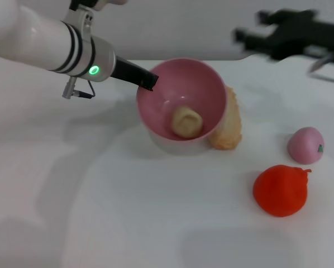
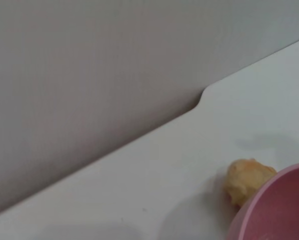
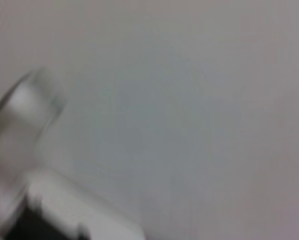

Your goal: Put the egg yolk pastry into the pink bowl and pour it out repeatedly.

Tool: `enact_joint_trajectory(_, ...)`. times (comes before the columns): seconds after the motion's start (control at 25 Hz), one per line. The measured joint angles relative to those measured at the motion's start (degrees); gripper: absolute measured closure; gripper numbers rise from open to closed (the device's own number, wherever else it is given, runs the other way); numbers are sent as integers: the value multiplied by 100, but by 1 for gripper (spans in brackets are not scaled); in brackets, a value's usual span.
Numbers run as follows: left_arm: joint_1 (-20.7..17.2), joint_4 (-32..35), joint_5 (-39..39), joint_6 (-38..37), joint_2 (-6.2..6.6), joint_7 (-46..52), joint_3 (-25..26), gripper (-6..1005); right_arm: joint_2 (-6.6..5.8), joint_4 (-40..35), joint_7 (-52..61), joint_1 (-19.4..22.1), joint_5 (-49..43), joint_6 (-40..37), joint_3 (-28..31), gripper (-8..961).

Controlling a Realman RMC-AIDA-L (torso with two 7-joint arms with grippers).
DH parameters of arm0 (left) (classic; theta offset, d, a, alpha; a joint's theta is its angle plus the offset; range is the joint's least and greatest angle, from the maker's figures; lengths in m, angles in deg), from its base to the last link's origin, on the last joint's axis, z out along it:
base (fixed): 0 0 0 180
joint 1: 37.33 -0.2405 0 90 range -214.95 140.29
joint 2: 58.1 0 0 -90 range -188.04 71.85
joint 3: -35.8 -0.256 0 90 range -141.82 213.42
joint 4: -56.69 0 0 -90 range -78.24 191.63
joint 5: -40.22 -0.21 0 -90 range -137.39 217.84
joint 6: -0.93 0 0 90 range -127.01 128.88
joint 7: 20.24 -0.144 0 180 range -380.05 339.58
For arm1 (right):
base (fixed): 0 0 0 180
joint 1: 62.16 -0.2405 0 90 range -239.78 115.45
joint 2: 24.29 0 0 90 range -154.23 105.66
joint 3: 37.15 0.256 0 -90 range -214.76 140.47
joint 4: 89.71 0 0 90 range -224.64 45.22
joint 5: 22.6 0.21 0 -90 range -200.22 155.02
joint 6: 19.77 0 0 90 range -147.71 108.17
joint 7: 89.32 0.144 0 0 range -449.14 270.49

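Bowl [image 1: 184, 100] tilted toward me, its rim pinched by my left gripper [image 1: 149, 80]; pastry [image 1: 186, 121] lies inside. Long bread [image 1: 229, 125] touches its right side. Peach [image 1: 305, 144] and red fruit [image 1: 280, 190] sit apart, right. Right gripper [image 1: 251, 33] hovers high, seemingly parted. Table [image 1: 100, 212] front lies open.

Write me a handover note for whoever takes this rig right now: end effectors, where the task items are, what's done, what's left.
Left end effector: gripping the far-left rim of the pink bowl, which is tilted with its opening toward the camera.
Right end effector: raised at the far right, away from the work; open.
Egg yolk pastry: inside the bowl, low against the wall.
Long golden pastry lies behind the bowl; pink ball and red toy sit to the right on the table.
Done: pastry is in the bowl.
Left: finish tipping it out, then repeat.
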Motion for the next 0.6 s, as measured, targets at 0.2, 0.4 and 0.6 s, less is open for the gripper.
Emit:
enact_joint_trajectory(0.2,-147,169,-10,622,-1,-17,-603,955,-20,1390,-2154,331,3476,-1054,1404,327)
enact_joint_trajectory(0.4,-331,402,-35,1211,1,-48,-1319,955,-34,3669,-4247,329,5746,-3215,2897,327)
enact_joint_trajectory(0.6,-464,498,-149,1942,3,-57,-1852,955,-29,4992,-5062,347,5995,-4155,4182,328)
